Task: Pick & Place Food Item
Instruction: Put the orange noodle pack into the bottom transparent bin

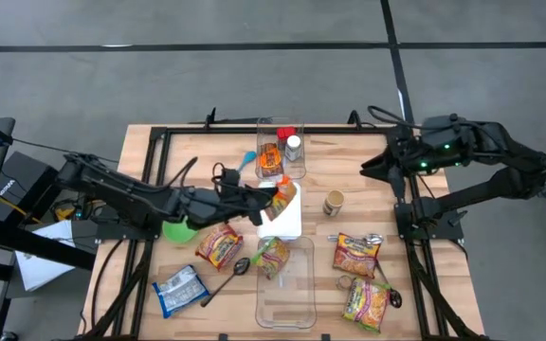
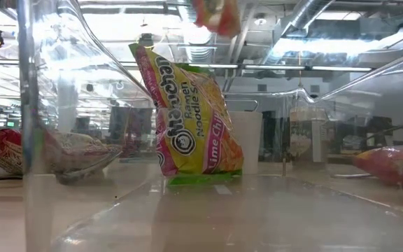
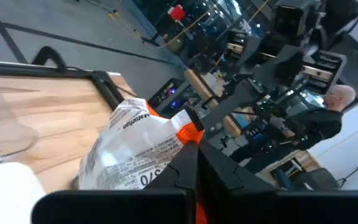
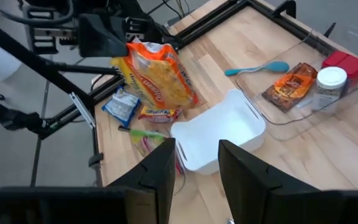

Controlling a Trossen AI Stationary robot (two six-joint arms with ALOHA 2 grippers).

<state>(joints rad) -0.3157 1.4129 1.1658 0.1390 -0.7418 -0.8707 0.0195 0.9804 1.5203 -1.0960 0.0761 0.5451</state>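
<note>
An orange-and-white noodle packet (image 4: 157,74) hangs in the air over the white bin (image 4: 219,134) at the table's middle. My left gripper (image 1: 265,196) reaches in level from the table's left and is shut on the packet (image 1: 283,193). The low view shows the packet's lower end (image 2: 215,14) at the top of the picture. My right gripper (image 4: 194,162) is raised over the table's right side (image 1: 366,169). It points slantwise down toward the bin and is open with nothing between its fingers. My left gripper pinches the packet between its two fingers at an upper corner (image 4: 128,51) by the top seam. The fingers (image 3: 188,171) come level from the table's left. The packet hangs below and beside them, tilted, clear of the white bin.
The far clear tray (image 1: 281,123) holds a snack pack, a bottle and a red item. The near clear tray (image 1: 287,294) has a lime noodle packet (image 2: 191,115) leaning in it. Loose noodle packets (image 1: 356,254), a green bowl (image 1: 180,229), a cup (image 1: 334,203) and spoons lie around.
</note>
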